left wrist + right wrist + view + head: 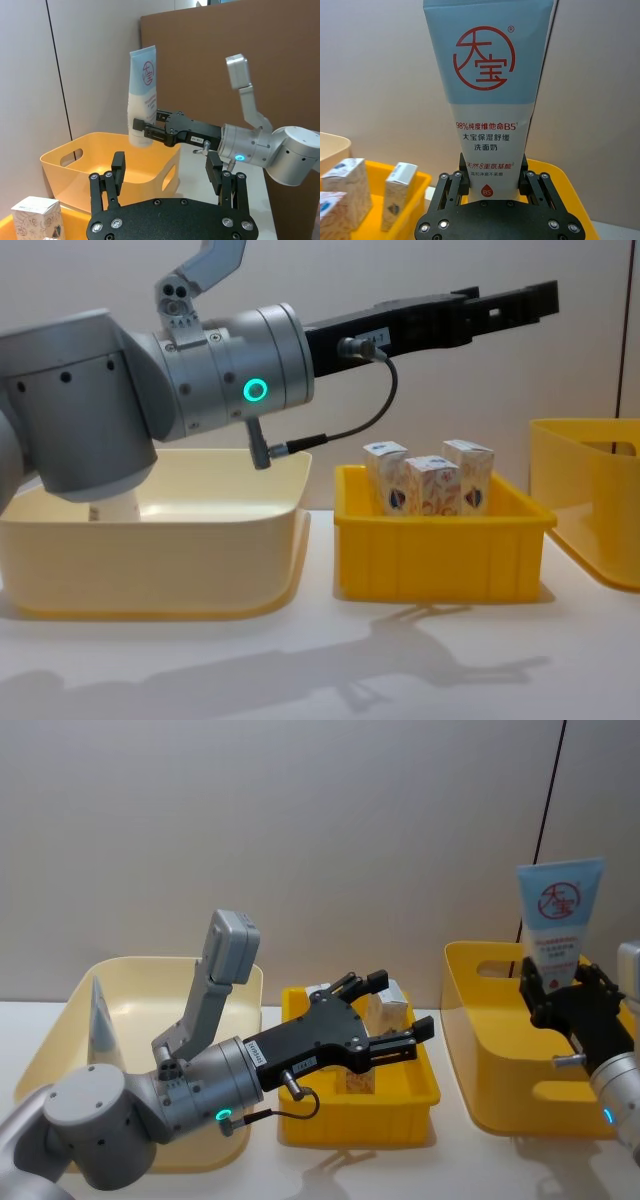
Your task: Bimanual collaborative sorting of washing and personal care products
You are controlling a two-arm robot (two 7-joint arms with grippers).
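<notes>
We are looking at a white bench (320, 670) that is carrying three bins: a cream bin (150, 1000) on the left, a small yellow bin (400, 1105) in the middle and a deeper yellow bin (470, 1050) on the right.

The left end effector (402, 1002) is hanging released over the middle bin, with its fingers spread and pointing toward the other arm. The right end effector (560, 985) is clenching the tube (560, 905) near its cap end and holding it upright, above the right bin.

We are judging this as the carrying step for that tube. What looks like another tube (101, 1015) is standing in the cream bin, but the next move is probably lowering the held one into the right bin. For that, the held tube would need to come down into the bin before the right arm lets go.

The tube is pale blue at its flat sealed top and white below, and it is bearing a red circular mark and printed lines. The small white patterned cartons (432, 485) are standing upright in the middle bin.
</notes>
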